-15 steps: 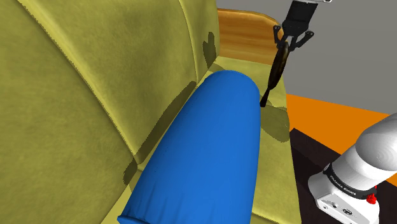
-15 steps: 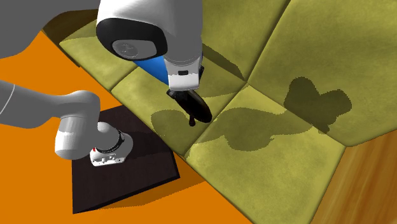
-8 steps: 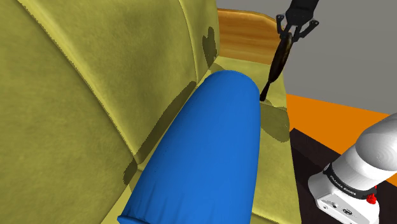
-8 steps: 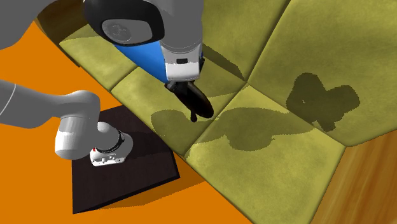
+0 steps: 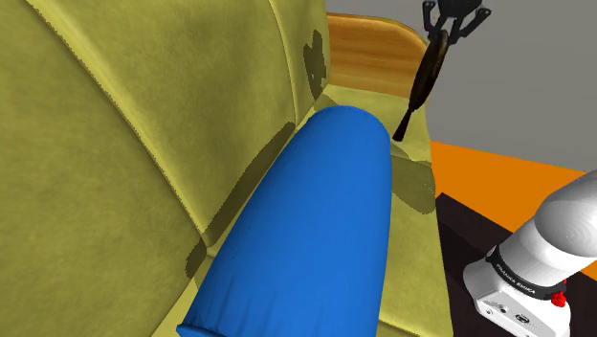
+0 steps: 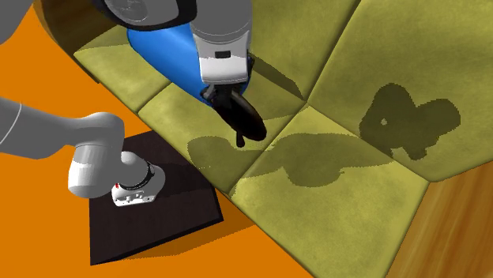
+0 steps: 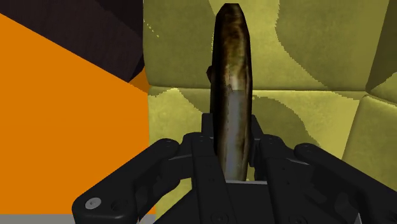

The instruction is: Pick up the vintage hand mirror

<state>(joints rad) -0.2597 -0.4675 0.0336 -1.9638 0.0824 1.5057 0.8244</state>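
Note:
The hand mirror (image 5: 425, 78) is a dark brown, tarnished piece hanging in the air above the yellow sofa's seat (image 5: 413, 187), handle pointing down. My black gripper (image 5: 453, 27) is shut on its upper end near the shoulder view's top edge. In the second exterior view the mirror (image 6: 247, 122) hangs below the hand (image 6: 224, 92), well above the seat cushions (image 6: 332, 185). Seen edge-on in the wrist view, the mirror (image 7: 231, 83) is clasped between both fingers (image 7: 207, 143), and the gripper (image 7: 233, 149) holds it over the cushions.
A big blue bolster cushion (image 5: 306, 230) lies along the sofa seat near the backrest (image 5: 124, 124). A wooden side panel (image 5: 368, 53) ends the sofa. The dark stand (image 6: 154, 209) sits on an orange floor (image 6: 47, 87) beside the sofa's front edge.
The gripper has risen with the mirror, lifting it higher above the seat. Its shadow on the backrest has shifted and grown.

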